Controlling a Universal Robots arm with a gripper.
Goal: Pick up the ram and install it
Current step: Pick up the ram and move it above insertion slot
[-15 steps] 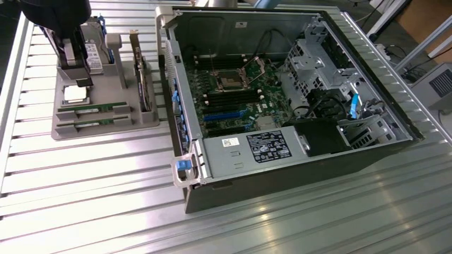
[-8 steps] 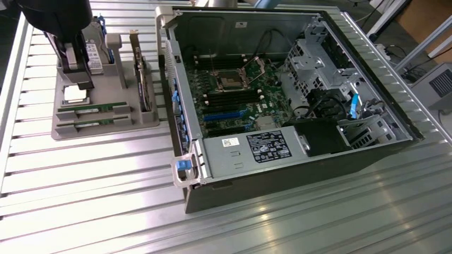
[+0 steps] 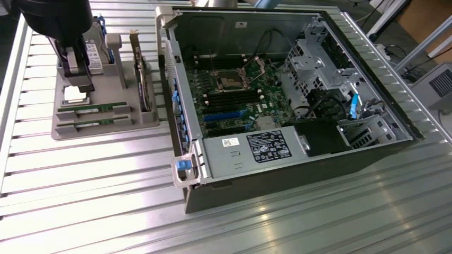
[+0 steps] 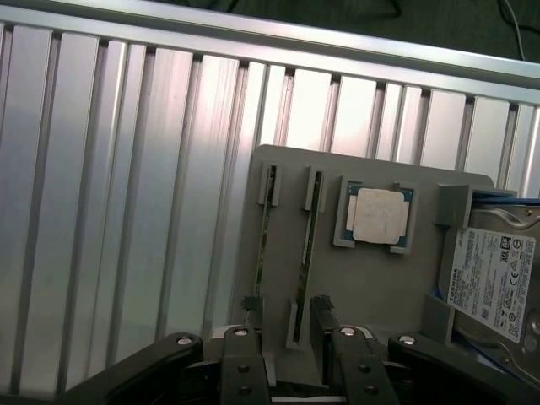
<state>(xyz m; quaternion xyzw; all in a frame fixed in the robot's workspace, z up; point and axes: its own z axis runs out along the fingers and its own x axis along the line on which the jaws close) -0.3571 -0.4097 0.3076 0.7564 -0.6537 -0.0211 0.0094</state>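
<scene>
Tray (image 3: 106, 133): grey holder with slots, sitting on the ribbed metal table (image 3: 84, 180). All places below are given against it.
Ram (image 4: 305, 245): green stick standing on its edge in a slot of the tray, the slot nearer the tray's square recess. It has not been lifted.
Other ram stick (image 4: 267, 224): same kind, in the next slot of the tray, parallel and just beside the first, on the side toward the tray's outer edge.
Gripper (image 4: 287, 319): hangs over the ram end of the tray with its fingers (image 4: 322, 314) spread apart and nothing between them gripped. One end of the ram lies in the gap (whether a finger touches it I cannot tell).
Arm (image 3: 56, 21): dark and bulky, standing over the tray's far part in the exterior view.
Processor (image 4: 378, 215): square silver chip lying flat in the tray's recess, next to the ram.
Hard drive (image 4: 494, 278): in the tray, beyond the processor from the ram slots, white label showing.
Card (image 3: 145, 84): upright in a slot along the tray edge nearest the computer.
Computer case (image 3: 282, 174): open, on the table just beside the tray, at the exterior view's right.
Motherboard (image 3: 240, 95): green, inside the case, well apart from the tray.
</scene>
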